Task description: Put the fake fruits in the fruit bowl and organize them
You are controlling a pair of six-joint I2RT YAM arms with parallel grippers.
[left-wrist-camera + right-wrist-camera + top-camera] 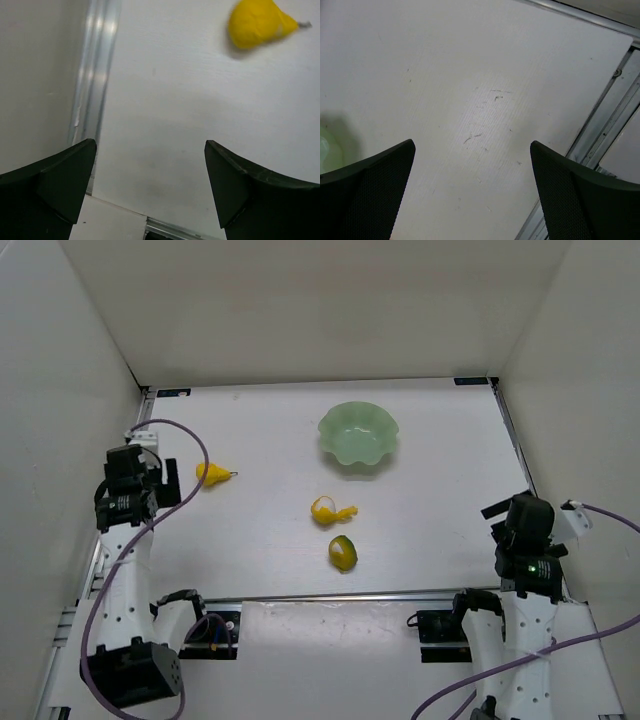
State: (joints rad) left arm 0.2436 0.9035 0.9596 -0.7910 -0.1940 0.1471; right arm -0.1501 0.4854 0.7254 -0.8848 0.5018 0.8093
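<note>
The pale green scalloped fruit bowl (358, 434) stands empty at the back of the table. A yellow pear (212, 476) with a dark stem lies at the left; it also shows in the left wrist view (257, 23). A curled yellow banana piece (331, 510) lies mid-table. A yellow-green oval fruit (343, 553) lies just in front of it. My left gripper (150, 472) is open and empty, just left of the pear; its jaws (150, 165) stand wide apart. My right gripper (515, 520) is open and empty over bare table at the right, jaws (472, 167) wide apart.
White enclosure walls surround the table. A metal rail (340, 596) runs along the front edge, and another (95, 75) along the left side. Purple cables (185, 440) loop from both arms. A faint green edge of the bowl (327, 150) shows at the left of the right wrist view.
</note>
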